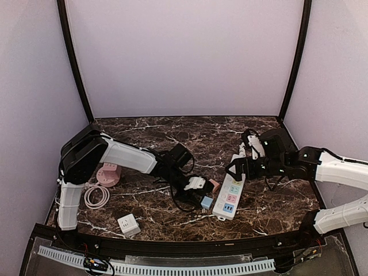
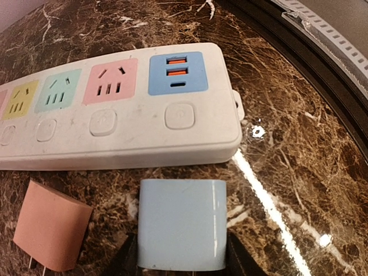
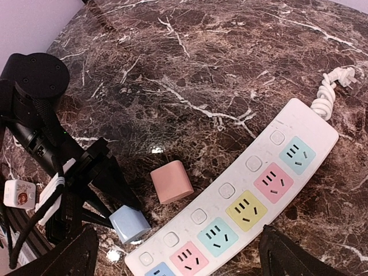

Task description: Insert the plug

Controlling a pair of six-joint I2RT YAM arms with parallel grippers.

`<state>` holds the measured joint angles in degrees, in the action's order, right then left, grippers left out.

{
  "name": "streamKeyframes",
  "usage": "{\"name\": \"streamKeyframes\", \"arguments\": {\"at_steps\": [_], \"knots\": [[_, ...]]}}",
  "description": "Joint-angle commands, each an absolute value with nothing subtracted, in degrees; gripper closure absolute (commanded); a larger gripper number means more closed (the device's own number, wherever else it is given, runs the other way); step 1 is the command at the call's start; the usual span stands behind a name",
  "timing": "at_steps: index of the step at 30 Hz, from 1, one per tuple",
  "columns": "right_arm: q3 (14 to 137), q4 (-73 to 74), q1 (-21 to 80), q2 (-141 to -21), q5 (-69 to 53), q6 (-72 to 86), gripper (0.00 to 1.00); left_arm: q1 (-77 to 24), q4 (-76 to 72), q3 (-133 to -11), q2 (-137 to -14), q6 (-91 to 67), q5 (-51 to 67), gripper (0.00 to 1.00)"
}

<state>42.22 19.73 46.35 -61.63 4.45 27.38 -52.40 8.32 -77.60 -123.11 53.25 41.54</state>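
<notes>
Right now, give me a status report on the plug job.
Left claw shut on blue plug. Right claw open over power strip. Plug not yet inserted. Pink plug alongside, sockets unblocked.

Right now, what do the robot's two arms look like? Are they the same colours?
Yes, they match. The left arm and right arm both have smooth white tube-shaped shells joined by chunky round black joints. Thin black cables loop around each wrist, and the jaws at the ends are black.

Pale blue plug (image 2: 181, 224), unplugged, just beside the USB end of white power strip (image 2: 138, 146)
</notes>
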Motion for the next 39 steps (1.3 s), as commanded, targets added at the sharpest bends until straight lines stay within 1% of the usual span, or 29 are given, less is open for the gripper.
{"name": "streamKeyframes", "arguments": {"at_steps": [1, 6, 7, 10, 12, 15, 16, 19, 24, 31, 39], "knots": [[44.4, 19.4, 46.1, -61.4, 0.8, 29.0, 0.03, -52.6, 4.6, -74.9, -118.6, 50.0, 42.3, 0.80], [45.6, 19.2, 46.1, -60.7, -3.6, 32.1, 0.01, -51.6, -8.7, -69.6, -113.4, 42.7, 43.1, 0.87], [45.7, 19.2, 46.1, -60.5, -3.6, 32.9, 0.01, -51.2, -10.6, -67.8, -112.0, 40.1, 43.4, 0.90], [46.1, 19.4, 46.1, -59.6, -4.0, 35.6, 0.01, -50.3, -21.2, -64.2, -109.5, 35.0, 43.3, 0.95], [45.8, 18.6, 46.1, -59.0, -7.5, 36.5, 0.01, -49.4, -29.4, -60.7, -108.2, 30.4, 42.1, 0.98], [45.5, 16.5, 46.1, -59.0, -12.3, 39.7, 0.02, -49.0, -41.0, -58.4, -108.3, 21.5, 40.1, 0.99], [45.8, 16.7, 46.1, -59.6, -13.4, 40.7, 0.03, -49.0, -46.0, -57.5, -108.5, 20.1, 39.4, 0.99], [46.6, 16.9, 46.1, -61.2, -16.8, 42.7, 0.05, -49.0, -54.5, -56.1, -109.4, 15.4, 37.7, 0.99], [48.0, 16.5, 46.1, -63.1, -18.8, 45.3, 0.09, -49.0, -58.2, -55.0, -109.9, 14.3, 35.9, 0.99], [50.9, 15.7, 46.1, -66.5, -18.6, 47.1, 0.15, -49.0, -61.6, -53.8, -109.8, 13.4, 36.5, 0.99], [54.0, 14.7, 46.1, -70.3, -18.9, 49.1, 0.21, -49.0, -62.6, -53.4, -109.9, 13.4, 37.1, 0.99]]}}
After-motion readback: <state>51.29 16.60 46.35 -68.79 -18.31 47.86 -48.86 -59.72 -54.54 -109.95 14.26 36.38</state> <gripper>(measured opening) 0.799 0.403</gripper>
